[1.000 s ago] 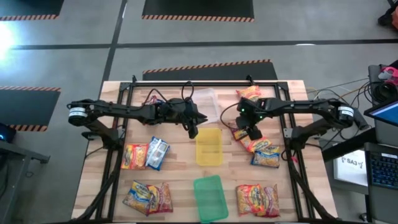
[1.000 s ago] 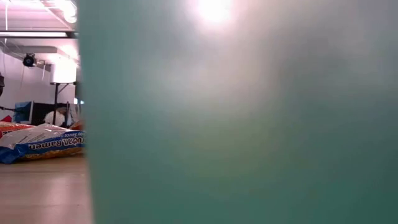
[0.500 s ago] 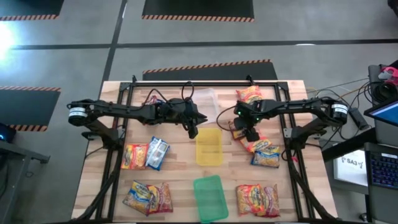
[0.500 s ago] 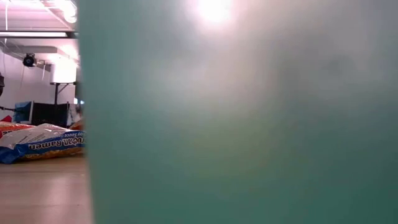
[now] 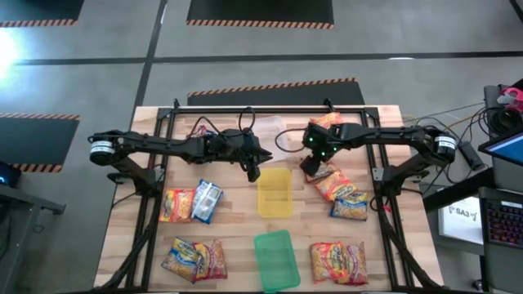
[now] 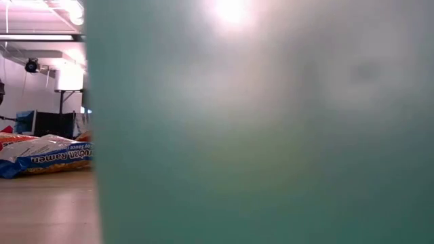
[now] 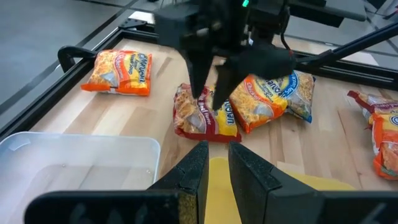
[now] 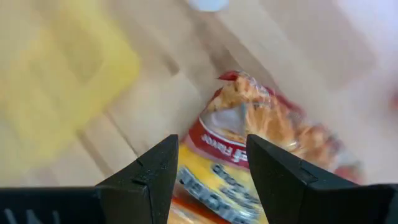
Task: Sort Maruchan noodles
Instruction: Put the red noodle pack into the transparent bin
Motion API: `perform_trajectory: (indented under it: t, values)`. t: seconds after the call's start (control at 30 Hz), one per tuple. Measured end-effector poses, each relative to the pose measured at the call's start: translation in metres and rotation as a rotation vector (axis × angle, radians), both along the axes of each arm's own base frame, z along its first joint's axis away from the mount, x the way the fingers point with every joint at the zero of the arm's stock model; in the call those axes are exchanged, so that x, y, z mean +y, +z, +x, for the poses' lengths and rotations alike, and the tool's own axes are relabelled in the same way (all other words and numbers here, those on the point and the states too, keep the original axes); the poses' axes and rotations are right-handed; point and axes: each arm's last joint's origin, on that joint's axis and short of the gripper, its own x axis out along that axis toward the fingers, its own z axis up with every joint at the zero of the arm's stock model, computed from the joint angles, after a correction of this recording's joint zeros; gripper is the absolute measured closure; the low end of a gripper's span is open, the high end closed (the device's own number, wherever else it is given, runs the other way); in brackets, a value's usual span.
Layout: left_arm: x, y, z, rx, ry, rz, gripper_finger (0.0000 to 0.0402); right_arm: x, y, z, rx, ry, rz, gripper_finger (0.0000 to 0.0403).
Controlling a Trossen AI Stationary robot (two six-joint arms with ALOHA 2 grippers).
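Above red pkt (image 8: 261,124), right claw (image 8: 211,155) open; left claw (image 7: 216,155) closed, empty; blue pkt (image 6: 47,152) w/ "Ramen" label.

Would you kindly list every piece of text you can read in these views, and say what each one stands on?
"Ramen": blue packet, low view.
"flavor", partly cut off: red packet under the right gripper.
"SA3": white sign beside the table.
Other packets' print: too small or blurred.

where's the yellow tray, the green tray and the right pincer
yellow tray (image 5: 274,193), high view, middle of its floor
green tray (image 5: 276,260), high view, middle of its floor
right pincer (image 5: 311,166), high view, midway between its fingertips, above a red packet
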Motion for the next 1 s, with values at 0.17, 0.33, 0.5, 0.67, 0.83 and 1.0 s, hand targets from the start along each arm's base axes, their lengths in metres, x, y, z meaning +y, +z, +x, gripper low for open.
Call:
perform_trajectory:
  t: [0.17, 0.33, 0.5, 0.67, 0.83, 1.0]
  values:
    - [0.000, -0.001, -0.001, 0.015, 0.000, -0.002, 0.0357, 0.008, 0.010, 0.002, 0.052, 0.518, -0.227, 0.0223]
    - [0.000, -0.006, -0.002, 0.030, 0.000, -0.004, 0.0357, 0.014, 0.001, -0.001, 0.117, 0.991, -0.407, 0.0223]
    - [-0.001, -0.016, -0.006, 0.041, 0.001, -0.008, 0.0357, 0.015, -0.008, -0.005, 0.133, 1.072, -0.408, 0.0224]
    - [-0.001, -0.019, -0.007, 0.040, 0.002, -0.008, 0.0357, 0.017, -0.016, -0.006, 0.128, 1.070, -0.355, 0.0232]
    - [-0.001, -0.017, -0.006, 0.015, 0.002, -0.005, 0.0357, 0.016, -0.030, -0.003, 0.166, 1.074, -0.314, 0.0239]
    - [-0.001, -0.017, -0.006, 0.015, 0.002, -0.006, 0.0357, 0.014, -0.040, 0.002, 0.190, 1.075, -0.296, 0.0243]
